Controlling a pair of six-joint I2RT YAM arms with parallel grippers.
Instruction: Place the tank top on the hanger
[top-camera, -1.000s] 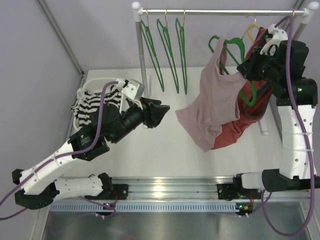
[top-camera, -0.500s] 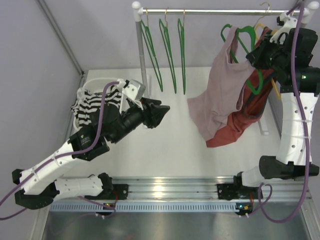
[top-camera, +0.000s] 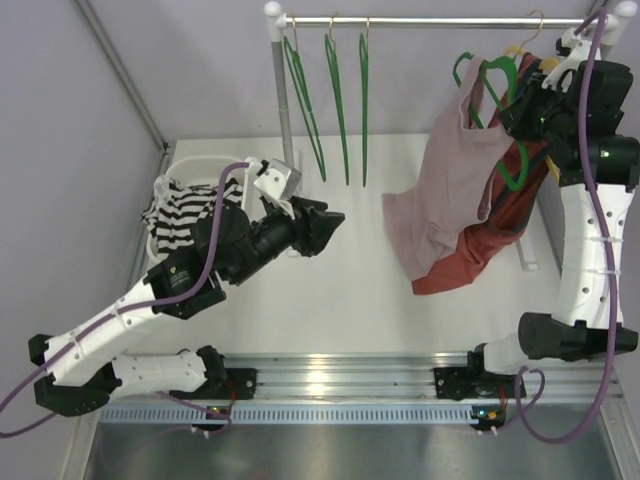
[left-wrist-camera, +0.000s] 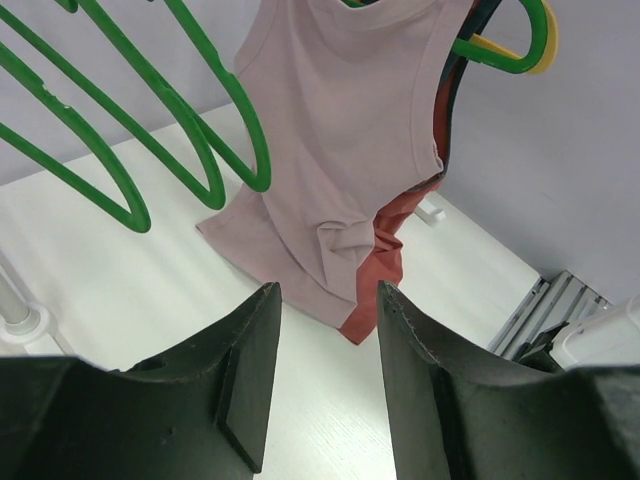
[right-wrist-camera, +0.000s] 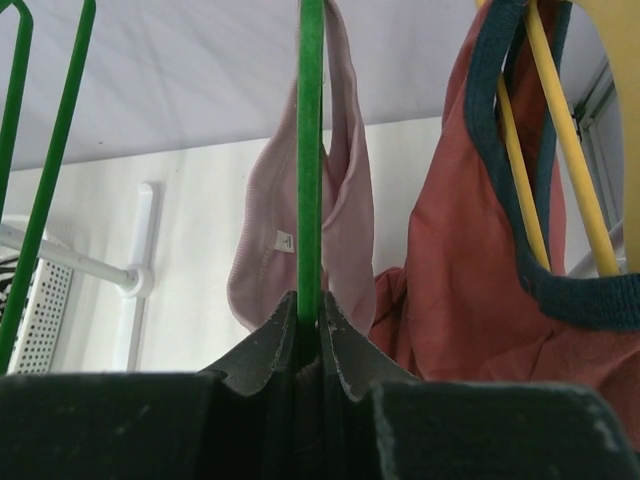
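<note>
The dusty-pink tank top (top-camera: 452, 180) hangs on a green hanger (top-camera: 497, 80) at the right end of the rail, its hem trailing on the table. My right gripper (top-camera: 516, 112) is shut on the hanger's thin green bar (right-wrist-camera: 310, 150), high up near the rail. In the right wrist view the tank top's strap (right-wrist-camera: 346, 225) loops over that bar just beyond my gripper (right-wrist-camera: 310, 306). My left gripper (top-camera: 334, 222) is open and empty over the table's middle, pointing at the tank top (left-wrist-camera: 340, 150); its fingers (left-wrist-camera: 250, 370) frame bare table.
Three green hangers (top-camera: 330, 95) hang on the metal rail (top-camera: 420, 22) at left. A rust-red top (top-camera: 490, 245) on a yellow hanger (right-wrist-camera: 560, 170) hangs right behind the tank top. A striped garment (top-camera: 180, 212) lies in a white basket at left.
My right gripper has carried the hanger with the tank top up and to the right, close to the rail. The left gripper has barely moved.
</note>
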